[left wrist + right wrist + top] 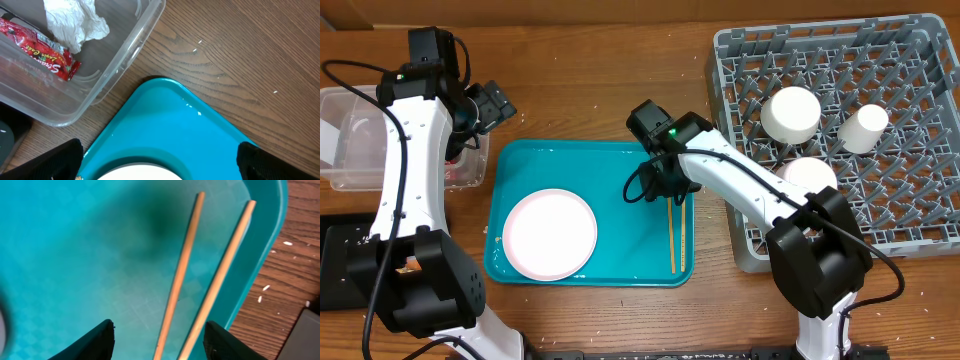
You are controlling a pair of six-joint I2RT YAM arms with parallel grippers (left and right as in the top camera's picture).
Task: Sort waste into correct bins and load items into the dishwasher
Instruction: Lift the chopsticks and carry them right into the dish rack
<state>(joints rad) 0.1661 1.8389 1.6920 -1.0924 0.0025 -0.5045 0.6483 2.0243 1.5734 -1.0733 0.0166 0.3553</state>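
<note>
The right gripper (162, 342) hangs low over the right side of the teal tray (620, 160), its fingers spread with the two wooden chopsticks (185, 265) lying side by side between them, neither one pinched. The round white plate (550, 233) sits on the tray's near left part. To the right, the grey dish rack (730, 150) holds two white bowls (791, 113) and a small white cup (864, 128). The left gripper (160, 165) hovers wide open above the tray's far left corner, beside the clear tub (125, 55), which contains the red wrapper (40, 47) and the paper wad (75, 22).
</note>
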